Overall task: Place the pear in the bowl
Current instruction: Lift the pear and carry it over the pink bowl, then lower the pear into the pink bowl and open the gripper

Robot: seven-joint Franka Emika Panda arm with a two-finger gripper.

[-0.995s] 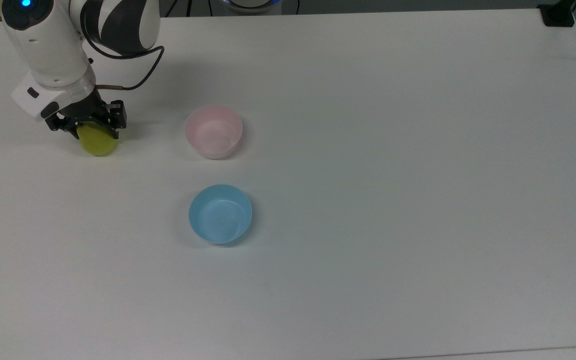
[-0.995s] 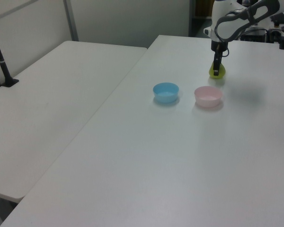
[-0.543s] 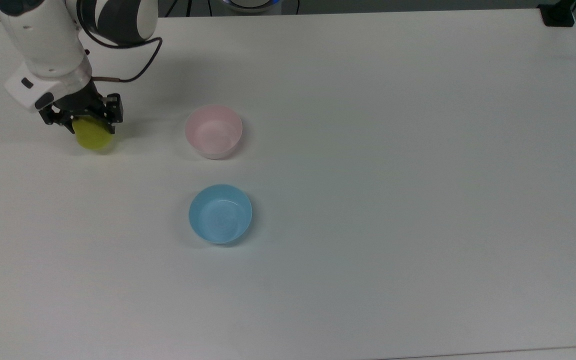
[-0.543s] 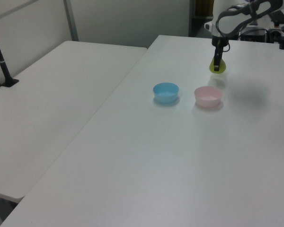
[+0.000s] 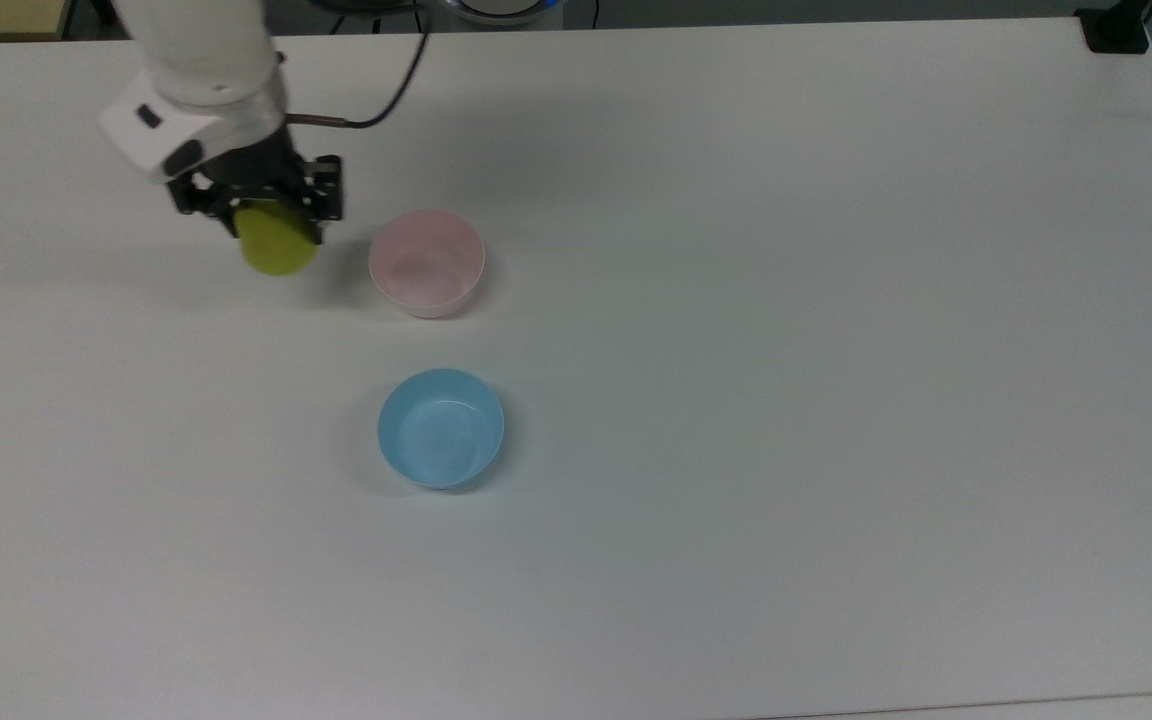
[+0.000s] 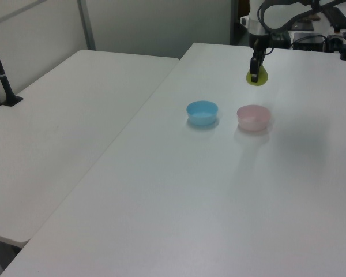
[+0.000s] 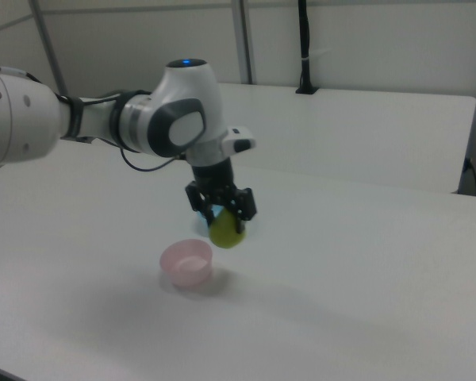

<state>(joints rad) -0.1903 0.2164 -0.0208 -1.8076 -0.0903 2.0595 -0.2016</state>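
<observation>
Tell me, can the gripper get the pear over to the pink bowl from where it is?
Probably yes. The gripper holds the pear lifted off the table, just on the top view's left of the pink bowl, with nothing between them. The blue bowl sits well aside.

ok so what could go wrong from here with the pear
Two risks stand out. The pear hangs from the end effector above the table, beside the pink bowl and not yet over it, so an early release would likely drop it on the table and let it roll. The grip appears to reach past the pear's middle, with only the bottom of the fruit below the fingers, but it may still slip during the move.
</observation>
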